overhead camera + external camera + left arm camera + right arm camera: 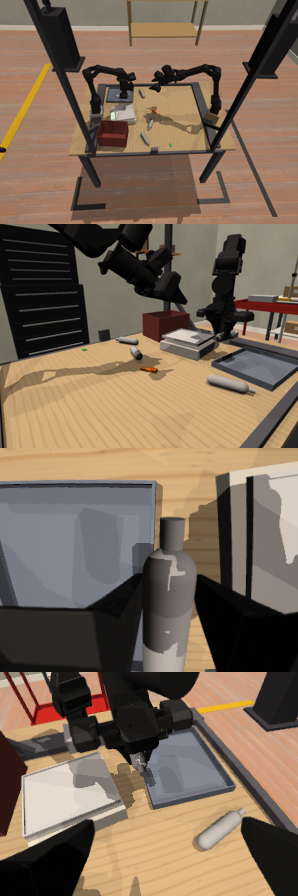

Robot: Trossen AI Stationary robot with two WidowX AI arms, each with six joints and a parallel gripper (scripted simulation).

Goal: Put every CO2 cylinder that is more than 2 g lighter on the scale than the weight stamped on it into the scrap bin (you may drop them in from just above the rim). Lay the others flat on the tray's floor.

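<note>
My left gripper (123, 96) is shut on a grey CO2 cylinder (168, 598) and holds it level, low over the near edge of the grey tray (119, 94); the cylinder also shows in the exterior view (225, 335). The scale (124, 113) stands beside the tray with its plate bare. The red scrap bin (112, 133) stands in front of the scale. Three more cylinders lie on the table: one by the tray (142, 93), two near the middle front (150, 123) (145, 138). My right gripper (153, 87) is open and empty, raised above the table's back.
A small orange piece (154, 111) and a small green piece (170, 145) lie on the table. A dark frame rail (200, 106) borders the table, with upright posts at the front corners.
</note>
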